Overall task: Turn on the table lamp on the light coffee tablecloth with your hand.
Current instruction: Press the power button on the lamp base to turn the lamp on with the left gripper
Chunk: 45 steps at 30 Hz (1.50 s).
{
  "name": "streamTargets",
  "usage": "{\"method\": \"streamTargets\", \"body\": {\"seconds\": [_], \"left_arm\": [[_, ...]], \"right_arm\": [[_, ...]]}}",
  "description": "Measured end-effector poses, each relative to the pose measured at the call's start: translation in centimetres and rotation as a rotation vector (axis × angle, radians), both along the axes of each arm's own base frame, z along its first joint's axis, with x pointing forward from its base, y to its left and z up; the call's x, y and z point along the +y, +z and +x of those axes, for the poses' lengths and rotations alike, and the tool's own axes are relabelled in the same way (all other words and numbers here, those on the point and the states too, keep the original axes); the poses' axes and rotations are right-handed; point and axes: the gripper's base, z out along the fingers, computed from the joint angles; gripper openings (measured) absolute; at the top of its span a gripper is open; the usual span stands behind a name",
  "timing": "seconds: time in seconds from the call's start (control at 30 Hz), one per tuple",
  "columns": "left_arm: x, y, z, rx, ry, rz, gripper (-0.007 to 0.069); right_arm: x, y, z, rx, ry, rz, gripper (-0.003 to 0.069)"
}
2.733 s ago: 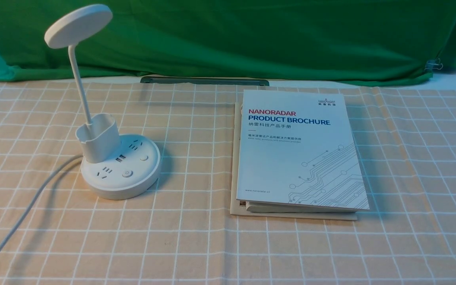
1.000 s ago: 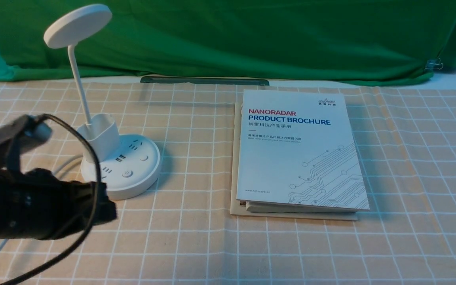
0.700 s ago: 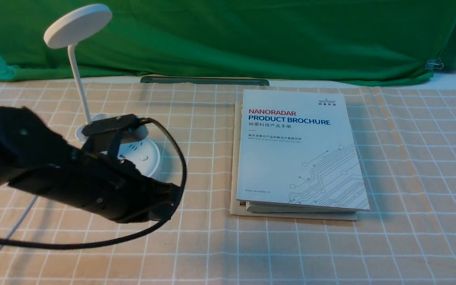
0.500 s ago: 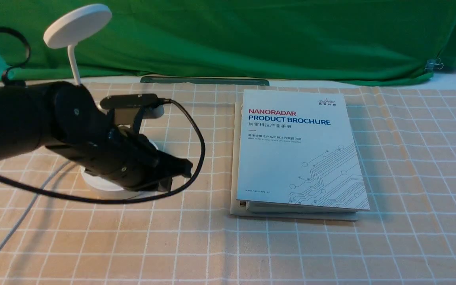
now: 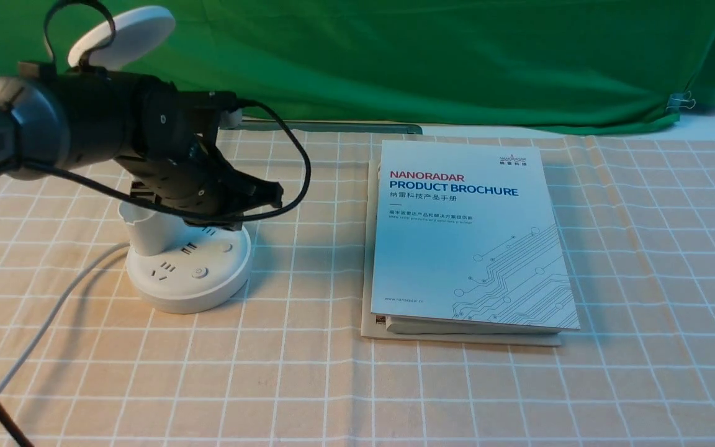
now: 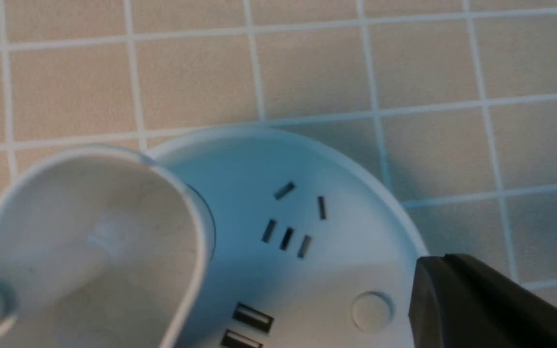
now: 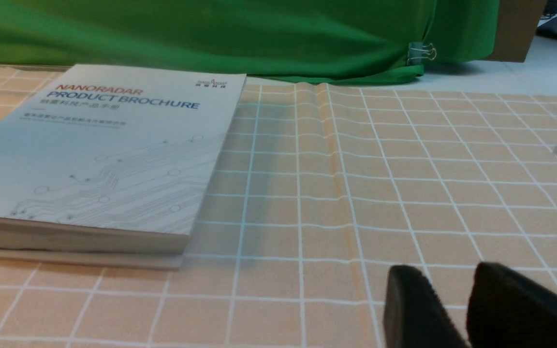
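Our L gripper (image 5: 258,208)'s over lamp base (image 5: 190,288), prob. to press btn (image 6: 372,312) near fingertips; can't tell gap/hold.

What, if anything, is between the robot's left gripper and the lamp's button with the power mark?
Nothing visible. The left gripper hovers above the far side of the lamp's base, and the power button shows uncovered, nearer the robot.

even bright light, soft shadows, wrist close-up blurred

Left arm reaches inward — hand (image 5: 257,211) tilted downward, fingers (image 6: 472,299) dark.
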Motion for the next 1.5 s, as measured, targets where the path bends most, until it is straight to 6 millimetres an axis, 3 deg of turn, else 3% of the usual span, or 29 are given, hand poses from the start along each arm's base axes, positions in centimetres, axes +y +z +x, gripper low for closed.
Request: {"method": "streamTargets", "body": {"seconds": [0.2,0.83,1.37,1.5], "left_arm": [[0.0,-1.3,0.2,0.031,-0.001,0.016,-0.0004],[0.4,-1.5,0.0,0.059,-0.032,0.079,-0.0001],[0.0,-2.9,0.5,0.11,-0.022,0.06,0.0],[0.0,-2.4,0.5,0.103,-0.04,0.064,0.0]], "right_arm": [[0.0,0.0,0.0,0.0,0.0,0.0,0.0239],[0.0,0.0,0.0,0.0,0.0,0.0,0.024],[0.0,0.0,0.0,0.0,0.0,0.0,0.024],[0.0,0.0,0.0,0.0,0.0,0.0,0.0239]]}}
